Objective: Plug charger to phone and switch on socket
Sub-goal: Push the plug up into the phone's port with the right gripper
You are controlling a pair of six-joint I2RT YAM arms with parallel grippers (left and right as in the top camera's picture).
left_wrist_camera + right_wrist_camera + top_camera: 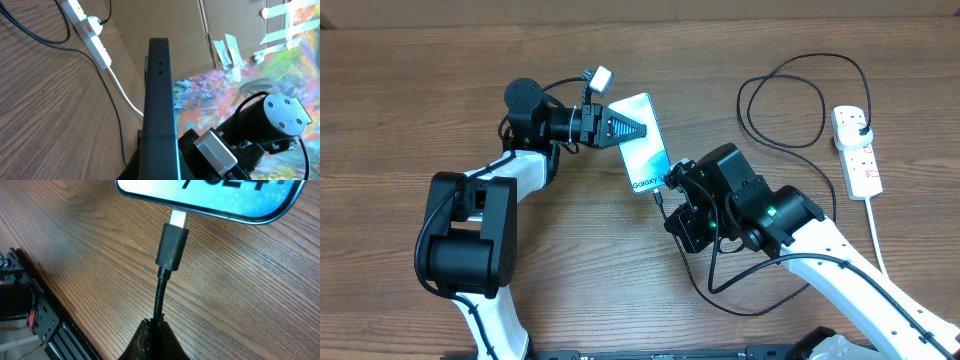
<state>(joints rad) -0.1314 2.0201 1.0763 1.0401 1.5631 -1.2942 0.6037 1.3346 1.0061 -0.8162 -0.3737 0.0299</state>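
Observation:
The phone [645, 148], its light blue screen lit, is held tilted above the wooden table by my left gripper [632, 128], which is shut on its upper end. In the left wrist view the phone [160, 95] shows edge-on between the jaws of that gripper [160, 167]. My right gripper [672, 196] is shut on the charger [159, 297] cable just behind the black connector [173, 246]. Its silver tip [178, 217] meets the phone's lower edge [210, 197], metal still showing. The black cable loops back to a plug in the white socket [856, 150].
The socket's thick white cord [876, 232] runs toward the table's front right. Slack charger cable [790, 105] loops at the back right and under my right arm [790, 225]. A black rail [35, 315] edges the table. A cardboard wall [165, 22] stands behind.

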